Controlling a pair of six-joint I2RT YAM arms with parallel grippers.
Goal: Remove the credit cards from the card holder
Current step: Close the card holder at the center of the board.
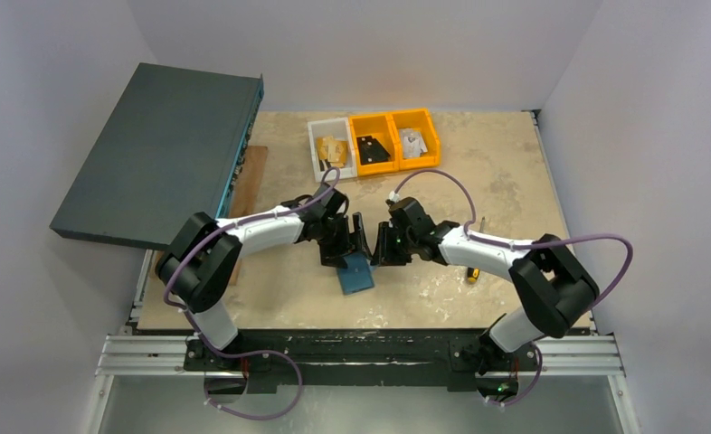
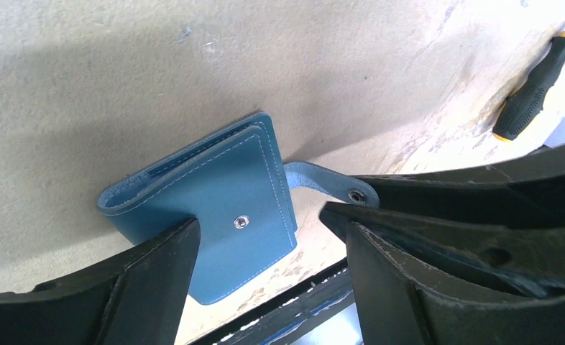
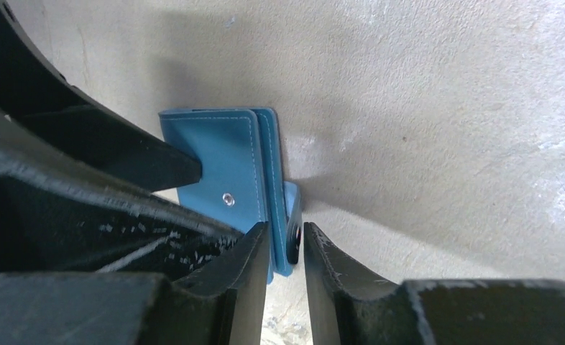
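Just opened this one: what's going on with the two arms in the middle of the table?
Both arms are working on a small blue wallet on the table. It is folded shut, but its snap strap is undone and sticks out to one side. The left pincer is open, with one finger on the cover. The right pincer has a finger on each side of the strap; whether it is pinching it is unclear. No cards show yet.

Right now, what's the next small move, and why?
Probably close the right gripper on the strap tab and lift the flap open. The card holder lies folded shut, its unsnapped tab sits between those fingers, and the left gripper appears to brace the cover.
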